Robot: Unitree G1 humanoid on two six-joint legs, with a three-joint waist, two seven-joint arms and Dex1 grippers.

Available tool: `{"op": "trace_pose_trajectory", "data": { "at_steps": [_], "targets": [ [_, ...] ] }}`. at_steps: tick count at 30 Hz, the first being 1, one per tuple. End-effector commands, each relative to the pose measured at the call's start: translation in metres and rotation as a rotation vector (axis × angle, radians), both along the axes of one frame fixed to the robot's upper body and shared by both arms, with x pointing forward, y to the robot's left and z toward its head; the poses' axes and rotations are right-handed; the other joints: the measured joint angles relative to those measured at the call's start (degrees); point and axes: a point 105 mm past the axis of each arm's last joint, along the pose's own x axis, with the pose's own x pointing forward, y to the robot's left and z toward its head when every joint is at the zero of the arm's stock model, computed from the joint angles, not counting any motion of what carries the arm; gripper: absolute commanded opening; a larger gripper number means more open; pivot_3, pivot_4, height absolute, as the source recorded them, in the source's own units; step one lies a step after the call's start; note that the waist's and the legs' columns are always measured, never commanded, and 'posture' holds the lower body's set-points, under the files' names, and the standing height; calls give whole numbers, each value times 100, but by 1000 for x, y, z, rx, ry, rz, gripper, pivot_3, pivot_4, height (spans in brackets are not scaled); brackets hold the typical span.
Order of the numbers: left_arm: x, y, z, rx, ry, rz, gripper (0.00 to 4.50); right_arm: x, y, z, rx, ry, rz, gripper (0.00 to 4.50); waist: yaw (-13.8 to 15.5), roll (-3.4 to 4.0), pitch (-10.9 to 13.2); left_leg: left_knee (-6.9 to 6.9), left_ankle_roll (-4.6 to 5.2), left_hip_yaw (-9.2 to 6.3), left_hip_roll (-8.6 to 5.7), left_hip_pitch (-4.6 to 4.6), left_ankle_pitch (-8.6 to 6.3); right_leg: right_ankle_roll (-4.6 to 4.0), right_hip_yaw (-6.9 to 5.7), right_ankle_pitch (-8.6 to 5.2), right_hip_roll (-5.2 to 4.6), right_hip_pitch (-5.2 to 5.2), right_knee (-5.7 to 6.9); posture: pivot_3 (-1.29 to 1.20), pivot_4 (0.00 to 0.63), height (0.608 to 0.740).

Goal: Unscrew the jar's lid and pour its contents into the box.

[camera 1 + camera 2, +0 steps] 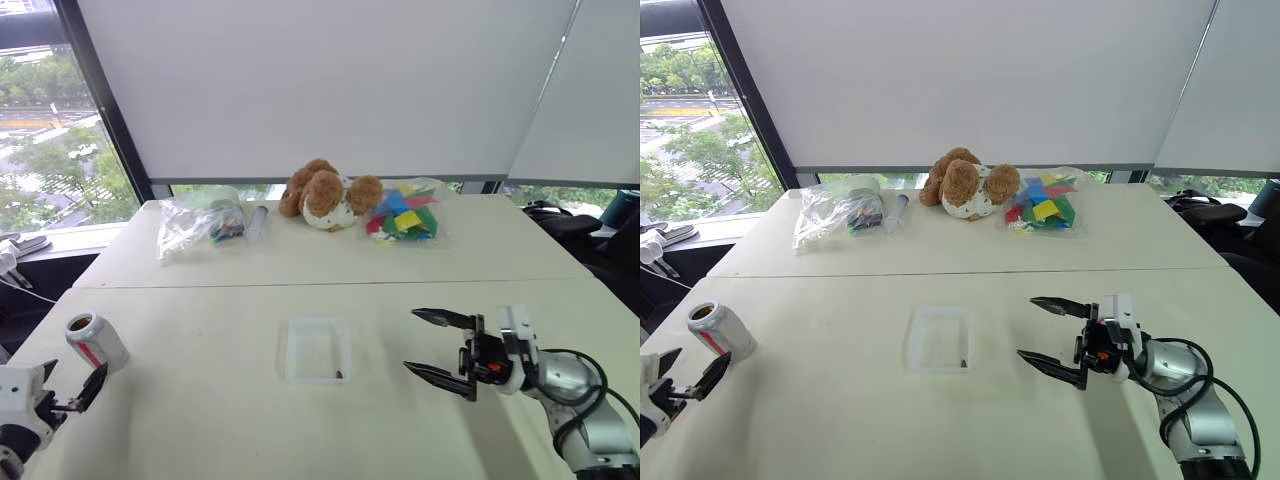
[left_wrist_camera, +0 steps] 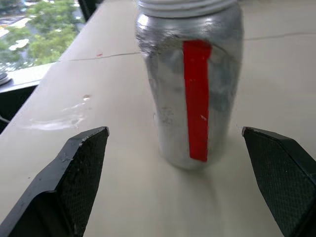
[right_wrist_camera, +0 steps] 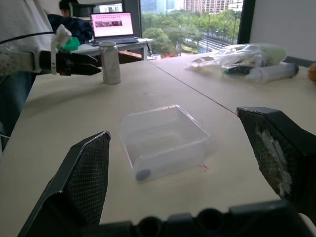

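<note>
Jar [image 1: 96,342] stands upright and lidless on the desk [image 1: 200,420], just ahead of the left claw [image 1: 70,392], whose two fingers are spread wide with nothing between them; the jar sits apart from both fingertips. Box [image 1: 315,349] lies out in front of the right claw [image 1: 432,345], well clear of its tips, and that claw is likewise wide open and empty. A small dark speck, probably the contents [image 1: 340,375], rests in the box corner nearer the right claw.
</note>
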Motion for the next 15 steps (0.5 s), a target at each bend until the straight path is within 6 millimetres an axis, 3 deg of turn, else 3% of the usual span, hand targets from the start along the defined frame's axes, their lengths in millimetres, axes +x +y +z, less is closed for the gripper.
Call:
{"op": "trace_pose_trajectory", "data": {
  "at_steps": [1, 7, 12, 15],
  "targets": [
    [-15, -1, 23, 152, 20, -110, 4473, -9, -16, 11, -60, -49, -4, 4500, 0, -1, 0, -2, 0, 0, 0, -1, 0, -6, -1, -3, -2, 0, -8, 0, 150, 740],
    [-43, -32, 27, 282, 132, -363, 4473, -20, -41, 8, -153, -29, -18, 4500, 3, 0, -1, -6, 3, 12, 0, -7, -5, -10, 3, -6, -15, 2, -30, 0, 150, 740],
    [-49, -55, 33, 237, 168, -488, 4473, -19, -43, 7, -179, -29, -11, 4500, 10, 0, -1, -5, -5, 12, 2, -8, -11, -12, 6, -7, -16, 5, -31, 0, 150, 740],
    [-47, -57, 36, 254, 160, -498, 4473, -16, -41, 8, -174, -36, -7, 4500, 3, 0, 0, -5, 2, 13, 2, -8, -7, -12, 5, -7, -16, 4, -31, 0, 150, 740]
  ]
}}
